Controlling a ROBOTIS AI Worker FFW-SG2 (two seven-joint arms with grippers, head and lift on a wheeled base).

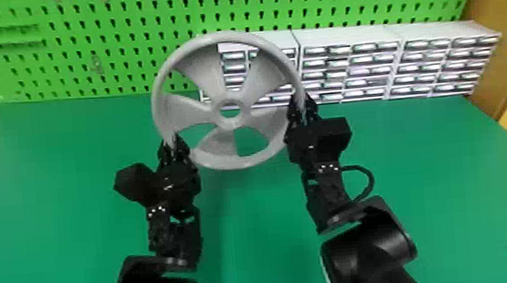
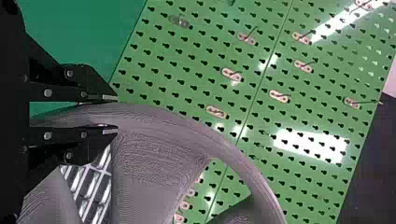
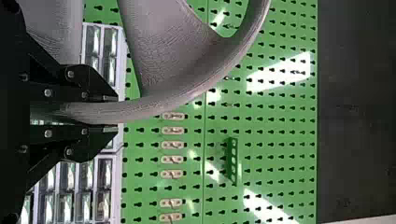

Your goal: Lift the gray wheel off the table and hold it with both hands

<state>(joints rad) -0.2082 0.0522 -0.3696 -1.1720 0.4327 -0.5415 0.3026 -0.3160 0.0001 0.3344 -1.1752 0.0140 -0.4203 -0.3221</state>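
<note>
1. One wheel [image 1: 241, 101], two grippers. The wheel had five spokes [image 1: 204, 71] and one hole in the hub. It was tilted up between the grippers, looked to be off the table [image 1: 246, 226], and most of it reached past their fingertips.
2. Left gripper [image 1: 171, 140]: two fingers, closed down to about the rim's thickness, one on each side of it, so it had hold of the wheel.
3. Right gripper [image 1: 301, 100]: same deal, two fingers pinched around the opposite side of the rim.
4. I counted three drawer cabinets [image 1: 348, 36], beyond the right gripper and off to both sides of it. One pegboard [image 1: 98, 43] stood past both grippers, with seven clips [image 3: 173, 145] in a column ahead of the right one's fingertips, plus one green holder [image 3: 232, 161].
5. Hidden stuff: the wheel covered chunks of the leftmost cabinet, and the fingers covered bits of the rim. Both wrist views cut the wheel off, and the head view's bottom edge chopped both arms. Couldn't make out what was in the drawers.
</note>
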